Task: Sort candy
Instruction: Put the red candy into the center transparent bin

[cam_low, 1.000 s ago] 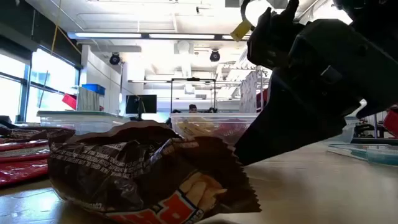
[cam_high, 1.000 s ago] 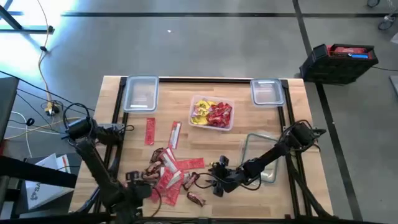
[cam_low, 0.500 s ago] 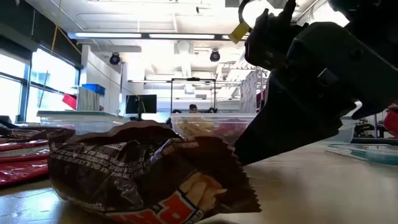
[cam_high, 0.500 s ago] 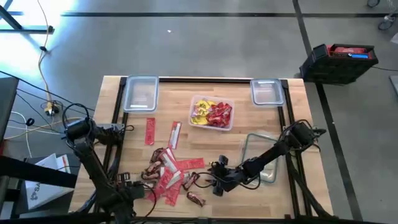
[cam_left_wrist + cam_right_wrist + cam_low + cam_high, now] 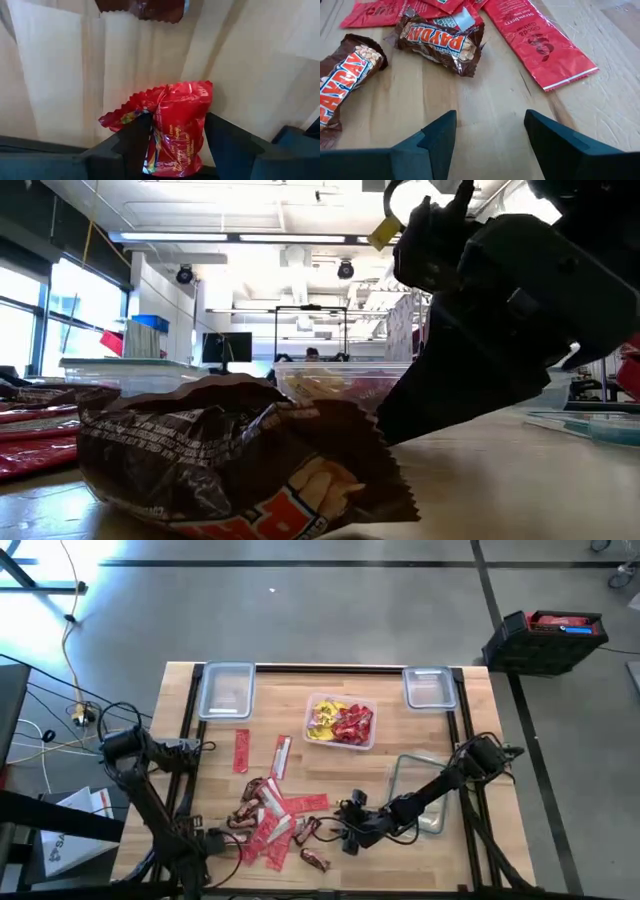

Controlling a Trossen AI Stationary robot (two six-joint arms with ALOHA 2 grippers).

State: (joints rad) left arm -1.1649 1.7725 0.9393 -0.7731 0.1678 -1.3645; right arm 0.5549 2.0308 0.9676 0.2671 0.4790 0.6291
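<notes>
Loose candy lies near the table's front left: red packets [image 5: 268, 828], brown bars [image 5: 316, 860] [image 5: 442, 42] [image 5: 344, 82] and a long red packet [image 5: 540, 45]. Two more red packets [image 5: 241, 750] [image 5: 281, 755] lie farther back. My left gripper [image 5: 210, 839], at the pile's left edge, is shut on a crumpled red packet [image 5: 175, 125]. Right of the pile, my right gripper [image 5: 345, 827] [image 5: 490, 135] stands open just above the wood, nothing between its fingers. One brown bar [image 5: 230, 460] fills the low view's foreground. My left gripper pinches the crumpled red packet between its two fingers [image 5: 132, 145], holding the packet's near end [image 5: 172, 155]. The rest of the packet sticks out past the fingertips, its zigzag edge [image 5: 145, 97] farthest out. Whether that edge touches the table I cannot tell.
A clear container [image 5: 340, 723] holding yellow and red candy stands mid-table. Two clear containers [image 5: 225, 690] [image 5: 430, 687] stand at the far corners, and another [image 5: 415, 790] lies under the right arm. Bare wood shows on the near side of the right gripper.
My left gripper has drawn a little toward the table's left edge, away from the pile.
</notes>
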